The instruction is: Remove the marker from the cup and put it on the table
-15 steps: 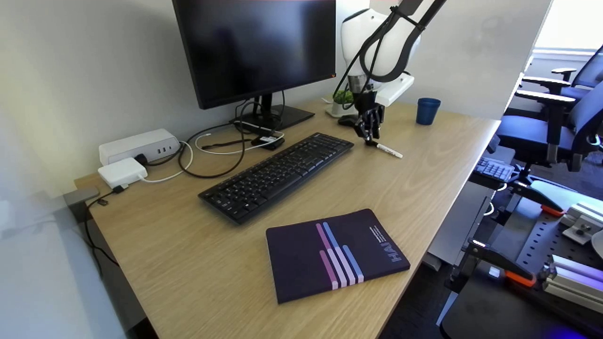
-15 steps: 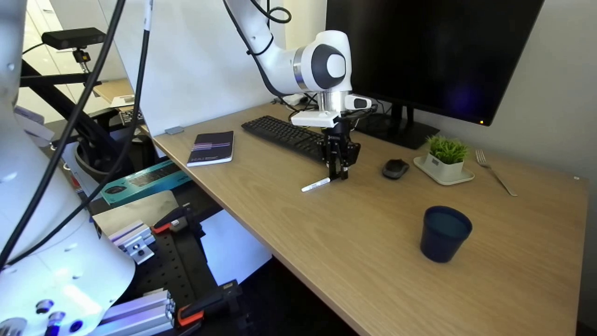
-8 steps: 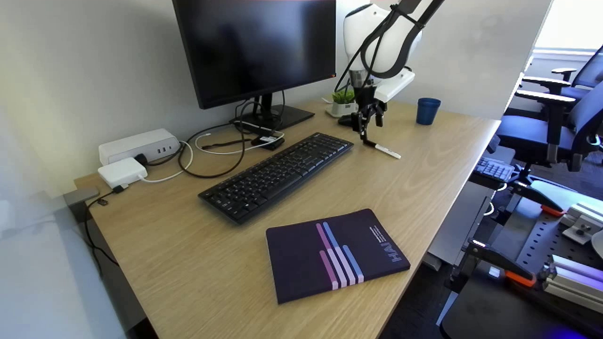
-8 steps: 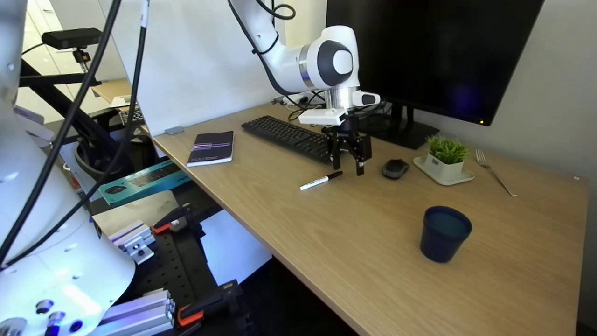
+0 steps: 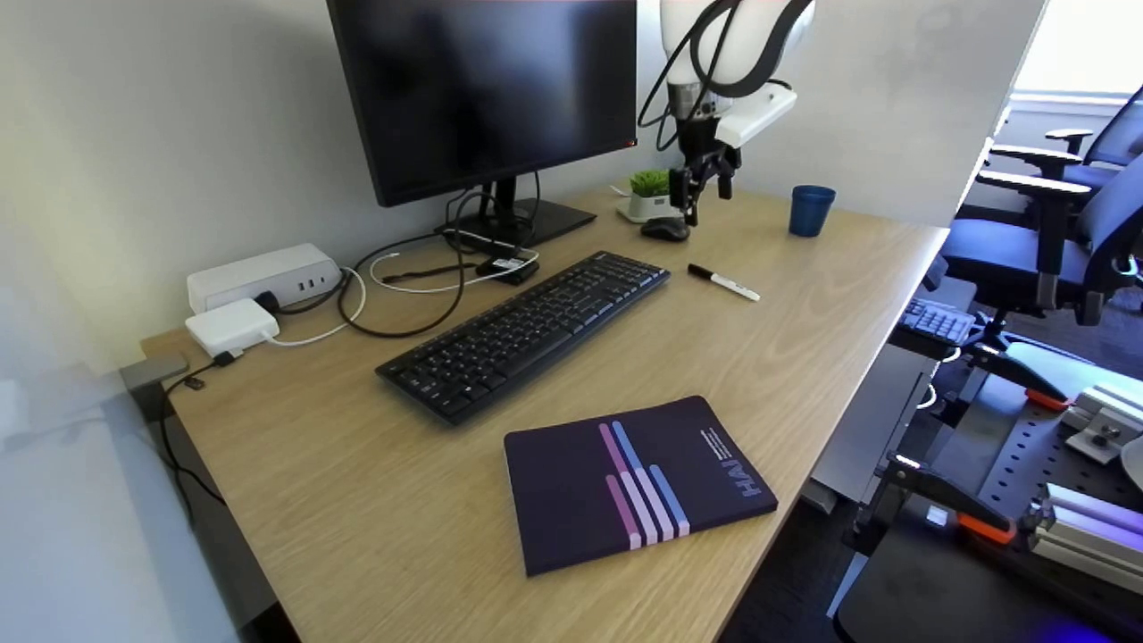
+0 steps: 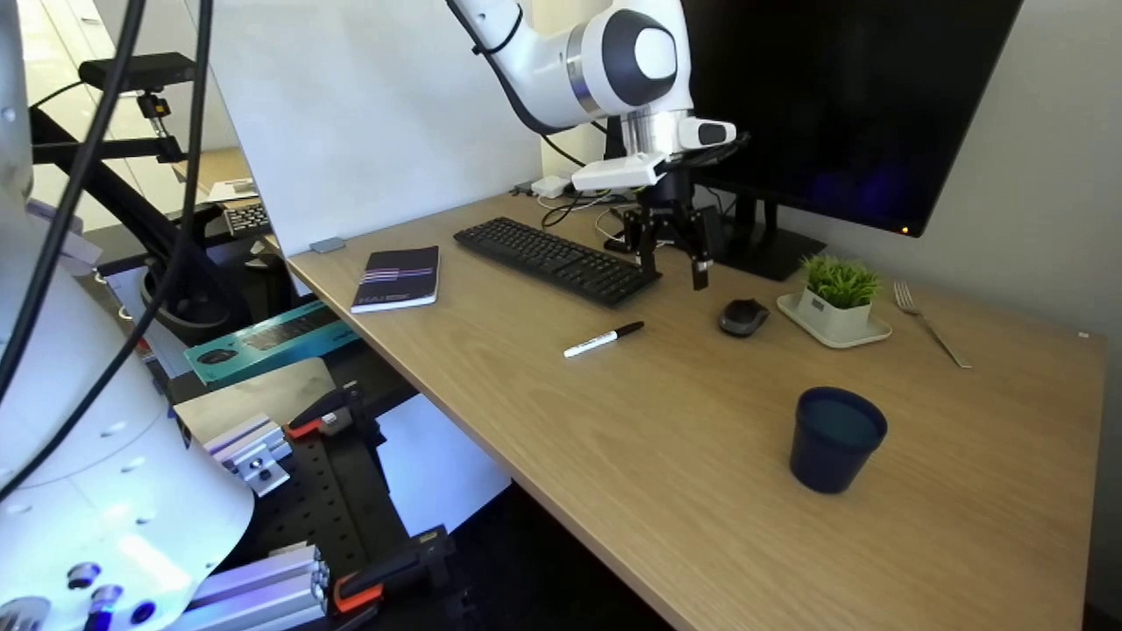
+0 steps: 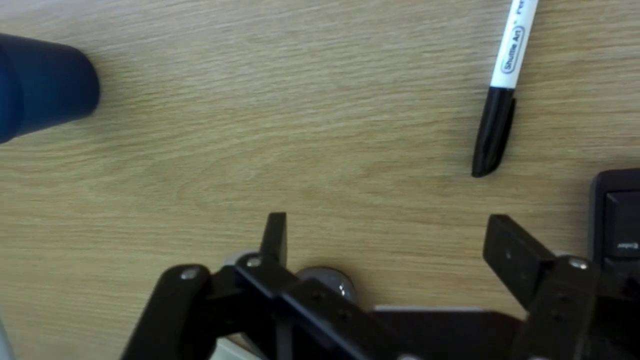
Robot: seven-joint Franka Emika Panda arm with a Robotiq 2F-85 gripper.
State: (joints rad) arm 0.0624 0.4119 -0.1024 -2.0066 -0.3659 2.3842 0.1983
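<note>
- Our jaws stand spread, gripping nothing, above the wood-grain table (image 6: 701,438).
- The Shuttle Art marker (image 7: 503,82) lies there, below them and apart.
- We'd best rise straight, clear of the computer mouse (image 6: 743,318) below.

Claw (image 6: 673,272): fingers parted, suspended above counter (image 6: 684,491) | Marker (image 6: 605,339): flat on counter, white barrel, black cap end nearer the mouse (image 6: 742,317) | Cup (image 6: 828,456): dark blue, upright, well apart from marker | Keyboard (image 6: 554,260): on counter, notebook (image 6: 397,279) near its far end | Plant (image 6: 837,289): potted, on white tray (image 6: 863,336), between mouse and fork (image 6: 934,329) | Monitor (image 6: 850,105): screen dark, orange corner light (image 6: 905,230)
</note>
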